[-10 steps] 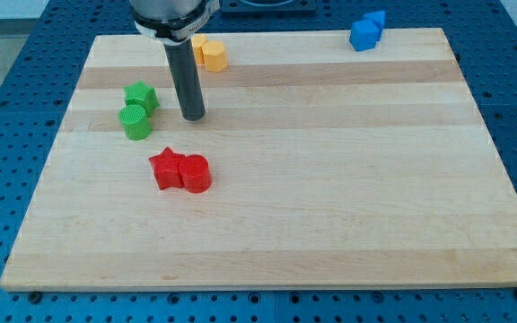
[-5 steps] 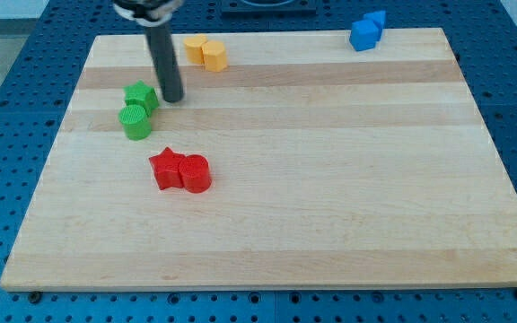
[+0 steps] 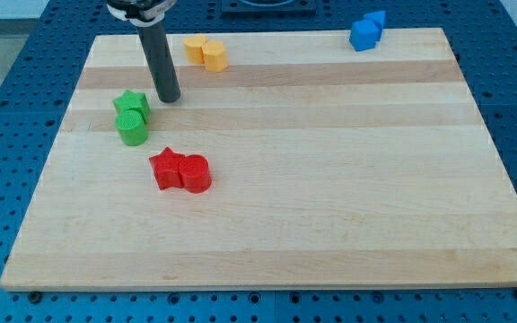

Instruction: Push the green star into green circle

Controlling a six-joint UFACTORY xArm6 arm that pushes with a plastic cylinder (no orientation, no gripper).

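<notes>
1. Well, I have no jaws on this rig to be open or closed, only a straight rod; my tip (image 3: 169, 97) rests on the tabletop (image 3: 330, 179).
2. The green star (image 3: 132, 104) sits just to the view's left of my tip, slightly lower, close but seemingly not touching.
3. The green circle (image 3: 132, 127) lies directly below the star in the view, and the two appear pressed together.
4. I judge the star a light, rigid plastic piece that slides easily on smooth wood and may spin if struck on a point.
5. Nothing to grip, so I would press its upper flank, centred, toward the circle.
6. The red star (image 3: 163, 168) and red cylinder (image 3: 196, 173) lie further down, touching.
</notes>
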